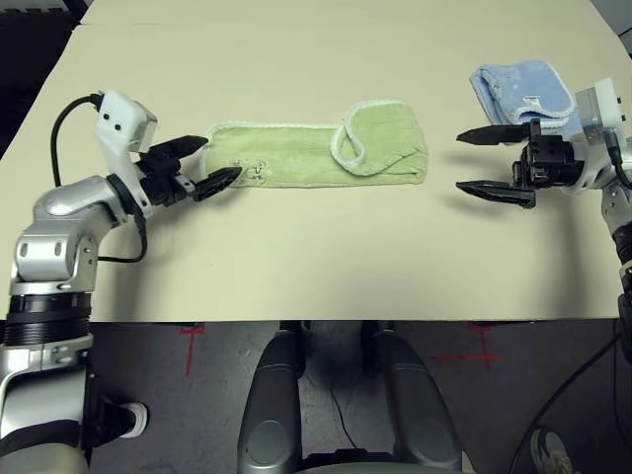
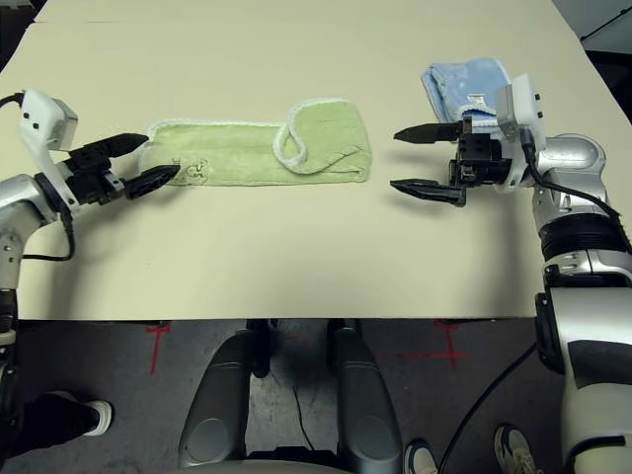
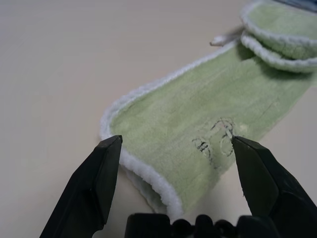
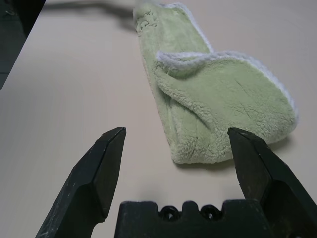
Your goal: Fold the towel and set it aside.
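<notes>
The towel (image 1: 296, 155) was fuzzy light green terry, matt and nubbly, with a loopy white stitched edging that looked rougher than the pile. The dark embroidered mark (image 3: 215, 142) sat flat in the nap. The bench (image 1: 296, 267) was a smooth, matt beige sheet, no shine at all. My fingers (image 3: 94, 183) were black plastic, slightly satin. The light blue towel (image 1: 518, 89) was the same fluffy cloth. My forearms (image 1: 59, 232) looked like brushed silver metal.

Silver forearms (image 1: 59, 212), white wrist housings (image 1: 123, 120) (black cables attached), black two-fingered left gripper (image 1: 202, 164), right gripper (image 1: 479, 161)
</notes>
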